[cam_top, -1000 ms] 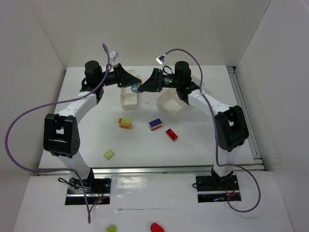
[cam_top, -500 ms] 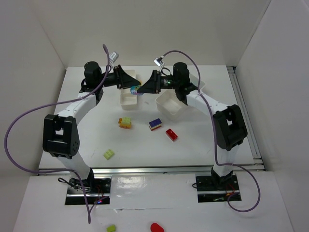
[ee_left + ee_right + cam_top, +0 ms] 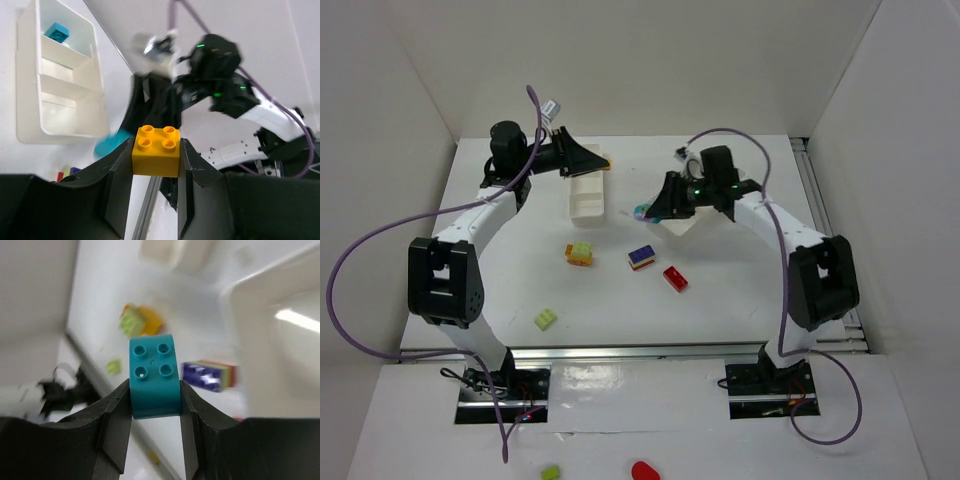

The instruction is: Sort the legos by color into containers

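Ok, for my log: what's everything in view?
narrow tray: one, white, far centre of table.
tray cyan brick: one, cyan, in the wider tray's end compartment.
wider tray: one, white, beneath the right arm.
stacked brick: one, orange and lime, mid-table.
striped brick: one, blue-purple and yellow, mid-table.
red brick: one, red, right of that.
lime brick: one, lime, near left.
stray pieces: two, lime and red, before the bases.
left gripper: black, shut on yellow brick.
right gripper: black, shut on held cyan brick.
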Controlling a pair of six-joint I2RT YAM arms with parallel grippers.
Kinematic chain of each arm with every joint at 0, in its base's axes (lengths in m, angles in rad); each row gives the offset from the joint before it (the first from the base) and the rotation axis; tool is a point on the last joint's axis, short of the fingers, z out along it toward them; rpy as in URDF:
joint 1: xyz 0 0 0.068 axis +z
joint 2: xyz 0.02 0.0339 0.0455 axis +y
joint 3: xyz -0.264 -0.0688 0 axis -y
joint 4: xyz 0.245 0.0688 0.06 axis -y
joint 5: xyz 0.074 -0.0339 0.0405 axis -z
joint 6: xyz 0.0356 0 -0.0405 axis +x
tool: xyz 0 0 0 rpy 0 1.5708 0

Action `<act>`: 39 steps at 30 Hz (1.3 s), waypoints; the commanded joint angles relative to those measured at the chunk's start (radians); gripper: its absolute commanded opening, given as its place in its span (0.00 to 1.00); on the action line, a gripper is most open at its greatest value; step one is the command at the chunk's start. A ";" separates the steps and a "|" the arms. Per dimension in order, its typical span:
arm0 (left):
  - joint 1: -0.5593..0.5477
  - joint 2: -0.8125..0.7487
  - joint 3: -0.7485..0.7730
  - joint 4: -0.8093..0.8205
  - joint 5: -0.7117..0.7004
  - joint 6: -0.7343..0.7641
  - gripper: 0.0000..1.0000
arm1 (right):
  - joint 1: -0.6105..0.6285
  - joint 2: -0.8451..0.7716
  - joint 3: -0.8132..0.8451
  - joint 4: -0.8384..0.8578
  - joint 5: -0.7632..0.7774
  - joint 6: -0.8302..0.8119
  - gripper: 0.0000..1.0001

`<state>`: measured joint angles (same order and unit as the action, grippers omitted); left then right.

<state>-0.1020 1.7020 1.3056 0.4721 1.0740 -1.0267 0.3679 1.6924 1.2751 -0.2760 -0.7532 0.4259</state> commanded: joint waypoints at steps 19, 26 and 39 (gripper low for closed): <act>-0.317 0.235 0.457 -0.811 -0.443 0.497 0.00 | -0.241 0.299 0.448 -0.095 0.923 -0.047 0.01; -0.396 0.395 0.629 -0.908 -0.571 0.530 0.00 | -0.250 0.392 0.547 -0.094 0.890 -0.047 0.03; -0.416 0.542 0.781 -1.007 -0.669 0.539 0.63 | -0.238 0.480 0.685 -0.154 0.851 -0.047 0.74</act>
<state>-0.5236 2.2406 2.0285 -0.5053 0.4248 -0.5007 0.1219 2.1872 1.9190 -0.4049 0.0906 0.3904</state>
